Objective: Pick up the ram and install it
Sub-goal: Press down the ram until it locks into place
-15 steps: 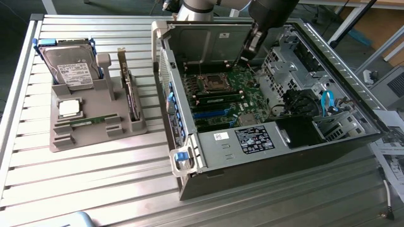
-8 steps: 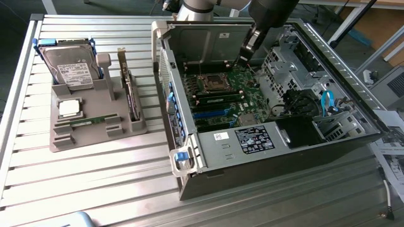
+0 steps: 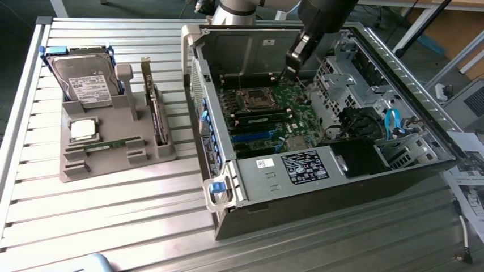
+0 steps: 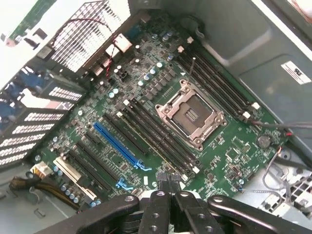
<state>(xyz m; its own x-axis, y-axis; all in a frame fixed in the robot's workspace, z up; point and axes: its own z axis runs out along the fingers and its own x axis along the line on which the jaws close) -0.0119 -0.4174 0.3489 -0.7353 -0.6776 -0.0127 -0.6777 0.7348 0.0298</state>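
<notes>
The ram (image 3: pixel 106 145) lies flat in a slot of the grey holder tray (image 3: pixel 76 170) on the slatted tabletop (image 3: pixel 113 226), at the exterior view's left, well apart from the open computer case (image 3: pixel 423 153). The pincer (image 4: pixel 168 179) hangs inside that case above the green motherboard (image 4: pixel 146 97), its fingers (image 4: pixel 175 183) pressed together with nothing between them.
</notes>
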